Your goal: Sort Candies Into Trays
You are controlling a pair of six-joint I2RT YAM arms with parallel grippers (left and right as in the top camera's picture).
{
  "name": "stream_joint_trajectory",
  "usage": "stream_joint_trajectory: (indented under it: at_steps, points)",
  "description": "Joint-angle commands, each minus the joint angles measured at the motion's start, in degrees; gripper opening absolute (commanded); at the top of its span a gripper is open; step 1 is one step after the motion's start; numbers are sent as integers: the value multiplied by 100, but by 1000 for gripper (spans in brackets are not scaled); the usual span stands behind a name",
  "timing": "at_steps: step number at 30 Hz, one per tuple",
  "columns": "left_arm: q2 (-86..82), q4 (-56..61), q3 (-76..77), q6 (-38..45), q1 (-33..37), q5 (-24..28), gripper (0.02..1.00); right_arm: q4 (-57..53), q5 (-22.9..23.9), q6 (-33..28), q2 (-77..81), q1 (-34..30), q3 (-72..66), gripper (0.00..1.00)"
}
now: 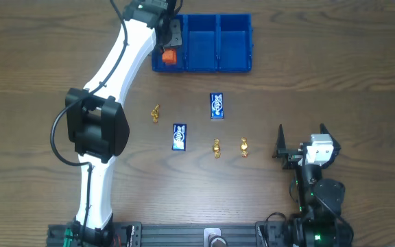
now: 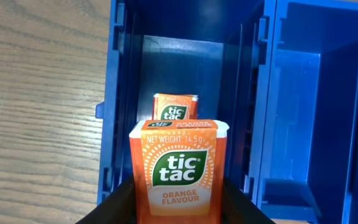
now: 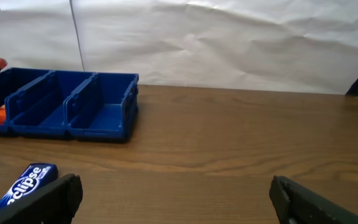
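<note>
the left gripper (image 2: 179, 206) clamps an orange plastic mint box (image 2: 179, 171) over the blue three-compartment plastic tray (image 2: 120, 93), leftmost bin, while the right gripper (image 1: 302, 138) rests spread wide.

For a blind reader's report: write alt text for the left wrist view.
The left gripper holds an orange candy box above an end compartment of a blue tray, where a second orange candy box lies. A wooden table lies beside the tray.

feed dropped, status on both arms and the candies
Left gripper shut on orange candy box over left compartment of tray, second orange box inside. Right gripper open. Path clear.
</note>
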Motion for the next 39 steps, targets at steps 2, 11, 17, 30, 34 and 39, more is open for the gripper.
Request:
stream_joint_trajectory:
  at_steps: [2,11,17,30,34,39]
  points:
    - [131,42,2,149,81,33,435,-11,-48,-48,-42,13,-28,998]
    - [-452,94,-9,140,146,-111,950,-11,-48,-48,-42,13,-28,998]
    - [-3117,1495,-1923,149,138,-389,1000,-11,-48,-48,-42,13,-28,998]
    - [-9781,5569,-8841,1333,1266,614,1000,-11,-48,-48,-42,13,-28,998]
    - [-11449,5549,-10244,1451,1550,927,1000,-11,-48,-48,-42,13,-28,998]
    - [-12740,5549,-11558,1495,1587,1128,998,-11,-48,-48,-42,13,-28,998]
